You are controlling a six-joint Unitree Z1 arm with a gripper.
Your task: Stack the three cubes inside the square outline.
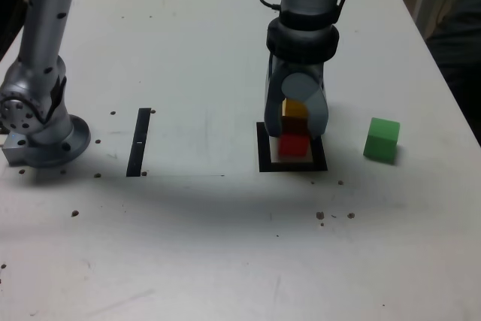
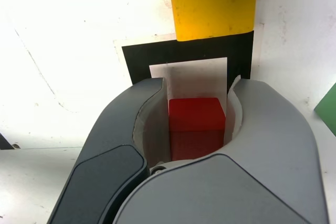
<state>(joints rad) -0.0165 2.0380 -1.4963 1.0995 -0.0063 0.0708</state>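
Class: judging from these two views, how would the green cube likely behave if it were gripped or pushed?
The green cube looks rigid with flat faces, so it probably slides rather than rolls. Its squat, even shape suggests it rarely tips. Flat parallel sides should suit an end effector's grip, though weight cannot be judged.

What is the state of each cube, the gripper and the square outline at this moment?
Gripper: shut on the red cube, over the square outline.
Red cube: held between the gripper's fingers, upright.
Yellow cube: free, on the outline's far edge, behind the red cube.
Green cube: free on the table, outside the outline, unstacked.
Square outline: flat on the table, partly covered.
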